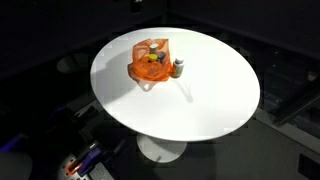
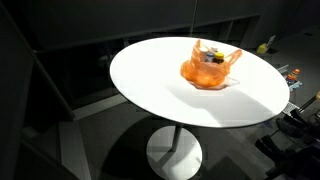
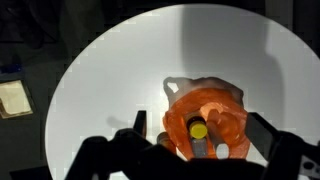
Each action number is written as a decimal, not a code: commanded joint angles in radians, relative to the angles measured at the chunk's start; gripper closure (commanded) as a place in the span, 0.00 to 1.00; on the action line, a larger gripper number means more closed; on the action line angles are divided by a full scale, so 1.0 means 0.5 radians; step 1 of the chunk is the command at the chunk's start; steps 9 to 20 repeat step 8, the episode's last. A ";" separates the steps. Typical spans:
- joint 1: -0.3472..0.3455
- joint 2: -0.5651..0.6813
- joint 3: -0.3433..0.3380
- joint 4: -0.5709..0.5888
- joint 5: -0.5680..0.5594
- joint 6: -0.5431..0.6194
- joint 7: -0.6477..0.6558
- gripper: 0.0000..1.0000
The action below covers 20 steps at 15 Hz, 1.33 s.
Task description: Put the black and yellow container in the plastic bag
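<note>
An orange plastic bag (image 3: pixel 205 115) lies open on the round white table (image 3: pixel 110 90). The black container with a yellow cap (image 3: pixel 198 129) stands inside the bag, next to a brown bottle with a pale cap (image 3: pixel 221 148). My gripper (image 3: pixel 200 128) hangs above the bag, open and empty, with its dark fingers on either side of the bag. The bag also shows in both exterior views (image 1: pixel 150 66) (image 2: pixel 206 70), with the yellow and black container showing in its mouth (image 2: pixel 211 57). The gripper is not seen in the exterior views.
A small grey bottle (image 1: pixel 179 68) stands on the table just outside the bag; it also shows in the wrist view (image 3: pixel 164 138). The table edge (image 1: pixel 110 110) drops to a dark floor. Clutter lies at the room's sides (image 2: pixel 290 75).
</note>
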 commanded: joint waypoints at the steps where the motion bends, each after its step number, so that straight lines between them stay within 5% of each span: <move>1: -0.025 -0.066 0.007 -0.011 0.006 -0.051 0.049 0.00; 20: -0.023 -0.024 0.009 -0.002 0.003 -0.023 0.010 0.00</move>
